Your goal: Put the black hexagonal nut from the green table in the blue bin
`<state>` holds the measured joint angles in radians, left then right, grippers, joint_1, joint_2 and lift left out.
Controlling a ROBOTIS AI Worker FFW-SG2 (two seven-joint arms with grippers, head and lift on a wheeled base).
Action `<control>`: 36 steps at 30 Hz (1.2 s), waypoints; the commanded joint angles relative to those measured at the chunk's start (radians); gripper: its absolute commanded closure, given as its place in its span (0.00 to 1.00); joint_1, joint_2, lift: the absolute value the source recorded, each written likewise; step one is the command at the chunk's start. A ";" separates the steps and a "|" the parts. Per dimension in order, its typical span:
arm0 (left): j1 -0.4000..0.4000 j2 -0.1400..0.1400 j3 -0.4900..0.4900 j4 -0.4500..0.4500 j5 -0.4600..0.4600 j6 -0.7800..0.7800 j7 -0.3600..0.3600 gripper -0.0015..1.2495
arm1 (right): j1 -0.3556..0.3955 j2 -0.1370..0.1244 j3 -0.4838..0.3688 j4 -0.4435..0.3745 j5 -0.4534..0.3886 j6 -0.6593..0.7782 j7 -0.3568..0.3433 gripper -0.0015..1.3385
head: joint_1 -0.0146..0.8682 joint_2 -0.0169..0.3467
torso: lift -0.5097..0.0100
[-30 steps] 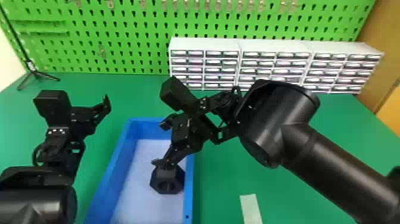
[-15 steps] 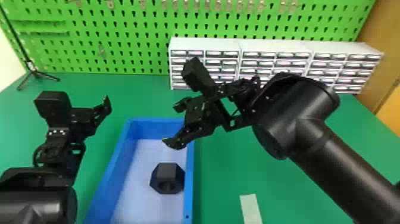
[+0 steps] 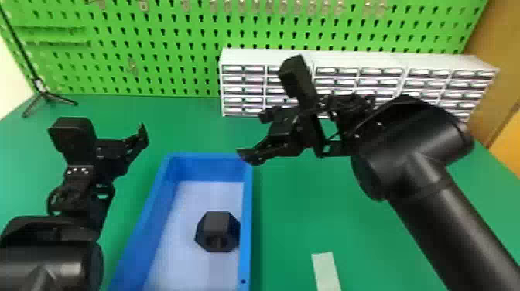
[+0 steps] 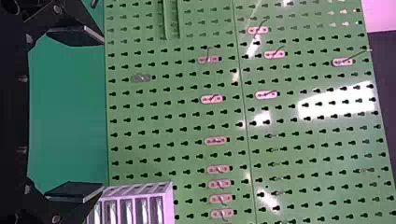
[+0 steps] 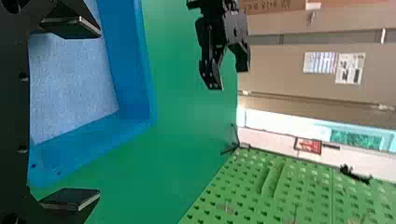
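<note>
Nut [image 3: 218,232] lies in the bin [image 3: 151,209], close by its right wall; right hand [image 5: 70,113] wide and empty, best raised clear of the bin before swinging aside, left hand [image 4: 77,114] wide too.

Blue bin [image 3: 246,216], pale strip [image 3: 325,271] cut off by head view's bottom edge.

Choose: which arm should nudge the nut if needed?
Right, probably. The right gripper, jaws open, hovers by the bin's far right corner; the nut lies near that side. The left gripper sits left of the bin.
</note>
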<state>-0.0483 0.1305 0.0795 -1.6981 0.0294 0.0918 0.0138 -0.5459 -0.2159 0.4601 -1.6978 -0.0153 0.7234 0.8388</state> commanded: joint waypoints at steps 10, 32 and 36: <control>-0.001 0.000 -0.032 0.000 0.021 0.009 0.000 0.14 | 0.081 0.050 -0.219 0.023 0.094 -0.030 -0.004 0.08 | 0.79 0.12 | 0.80; -0.007 -0.012 -0.060 0.008 0.078 0.009 0.002 0.14 | 0.233 0.173 -0.469 0.067 0.020 -0.285 -0.319 0.08 | 0.79 0.12 | 0.80; -0.007 -0.012 -0.061 0.012 0.081 0.009 0.002 0.14 | 0.262 0.185 -0.480 0.067 -0.003 -0.337 -0.377 0.08 | 0.79 0.12 | 0.80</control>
<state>-0.0551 0.1191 0.0190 -1.6906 0.1039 0.1021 0.0154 -0.3124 -0.0432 -0.0077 -1.6308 0.0055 0.4417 0.4906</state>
